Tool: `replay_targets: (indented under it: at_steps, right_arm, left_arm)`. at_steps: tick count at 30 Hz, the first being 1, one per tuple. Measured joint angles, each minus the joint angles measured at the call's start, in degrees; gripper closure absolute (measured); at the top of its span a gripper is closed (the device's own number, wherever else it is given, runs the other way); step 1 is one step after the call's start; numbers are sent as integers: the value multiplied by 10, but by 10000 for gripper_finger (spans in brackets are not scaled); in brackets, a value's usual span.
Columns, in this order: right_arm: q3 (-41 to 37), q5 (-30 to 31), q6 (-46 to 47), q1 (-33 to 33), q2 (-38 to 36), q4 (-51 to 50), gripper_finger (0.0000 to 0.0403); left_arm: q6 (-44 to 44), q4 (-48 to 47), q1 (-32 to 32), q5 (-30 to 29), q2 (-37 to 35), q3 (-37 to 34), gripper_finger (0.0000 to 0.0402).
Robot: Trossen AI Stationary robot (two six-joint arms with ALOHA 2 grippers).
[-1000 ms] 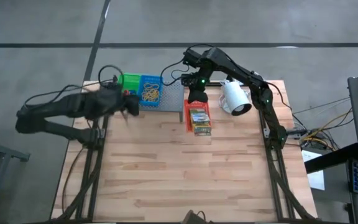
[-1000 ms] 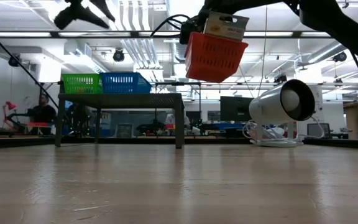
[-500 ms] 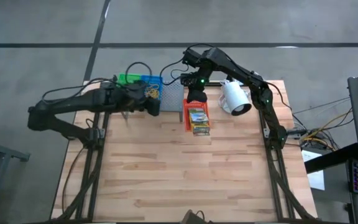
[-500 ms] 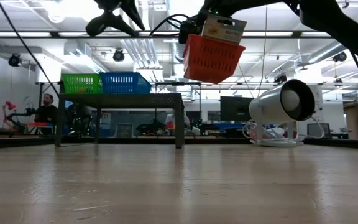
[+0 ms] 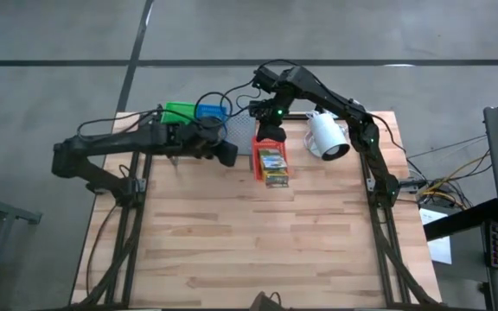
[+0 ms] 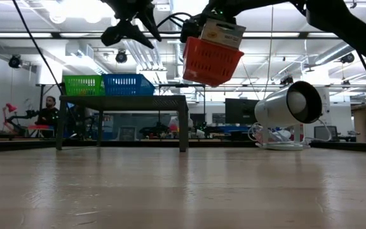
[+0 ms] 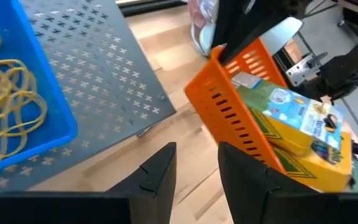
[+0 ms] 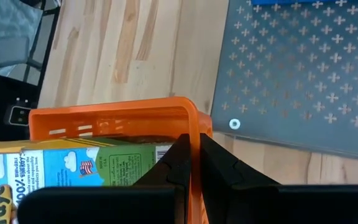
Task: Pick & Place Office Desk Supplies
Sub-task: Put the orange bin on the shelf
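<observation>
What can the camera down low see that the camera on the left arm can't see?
Only the low view shows the green tray on the grey shelf and a person in the room behind. Only the left wrist view shows the tan rubber bands lying in the blue tray. Both show the orange tray, tilted and lifted off the table, with a card box in it.
</observation>
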Motion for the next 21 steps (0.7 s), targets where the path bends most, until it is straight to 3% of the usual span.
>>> replay_targets:
  at_steps: [16,21]
  right_arm:
    - [0,0,19,2,0,43,385]
    - [0,0,29,2,0,55,385]
  left_arm:
    - [16,49,0,11,25,-1,278]
    - [16,79,-1,50,49,-1,278]
